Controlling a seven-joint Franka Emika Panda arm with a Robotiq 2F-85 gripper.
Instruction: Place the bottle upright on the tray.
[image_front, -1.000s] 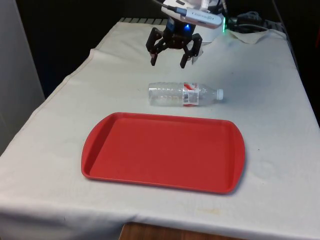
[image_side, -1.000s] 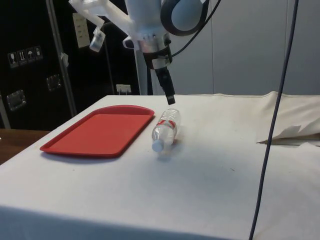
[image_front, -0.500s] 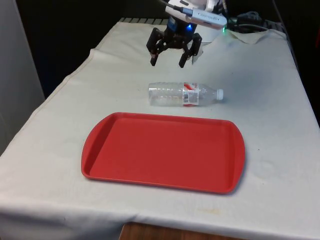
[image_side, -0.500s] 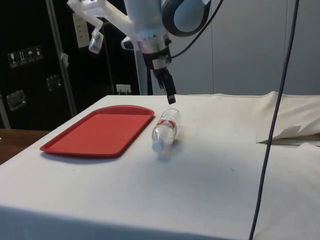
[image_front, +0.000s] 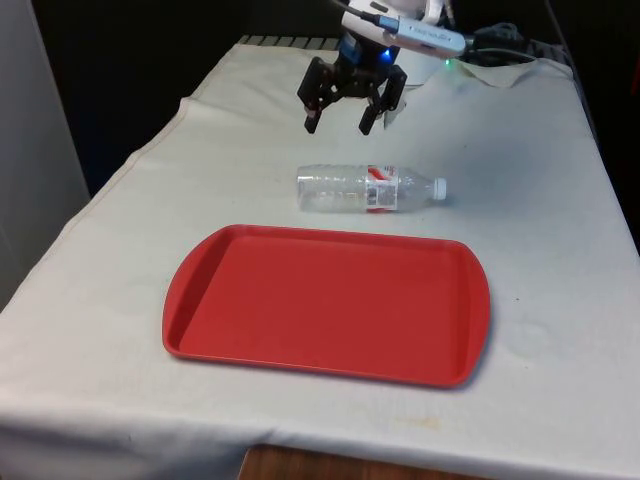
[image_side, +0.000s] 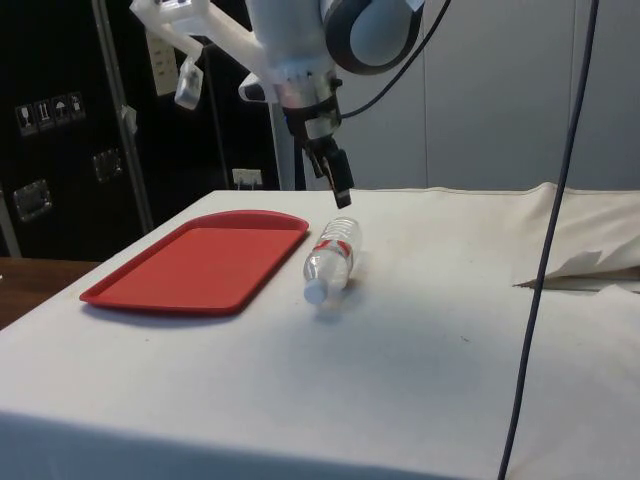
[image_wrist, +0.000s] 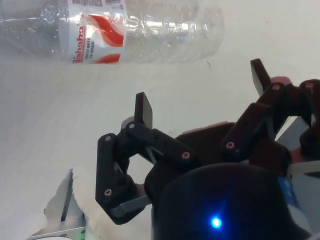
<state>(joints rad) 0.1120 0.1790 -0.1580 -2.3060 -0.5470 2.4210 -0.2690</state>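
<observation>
While the bottle (image_front: 368, 189) lies flat on its side on the white cloth (image_front: 545, 200), the gripper (image_front: 340, 121) hangs in the air above and beyond it, on the far side, touching nothing. Fingers are spread wide apart, empty; the wrist view shows both fingertips (image_wrist: 144, 109) clear of the bottle (image_wrist: 120, 30) with bare cloth between them.

Bottle details: clear plastic, looks empty, red-and-white label (image_front: 381, 189) toward the neck end, white cap (image_front: 439, 187) pointing to the front view's right. In the side view the cap (image_side: 315, 292) faces the camera and the body (image_side: 333, 259) runs away from it. Bottle's long axis is roughly parallel to the tray's far edge.

Tray (image_front: 200, 320): red, rectangular, rounded corners, raised rim, nothing on it. It sits on the near side of the bottle, close to it but apart, a strip of cloth showing between the far rim and the bottle. In the side view the tray (image_side: 150, 290) lies left of the bottle, gap visible there too.

Gripper in the side view (image_side: 342, 197) sits above the bottle's base end, pointing down and tilted slightly. Its offset is toward the bottle's base half rather than the cap half in the front view.

Cables (image_front: 500, 45) lie at the table's far right corner, well apart from the bottle.
</observation>
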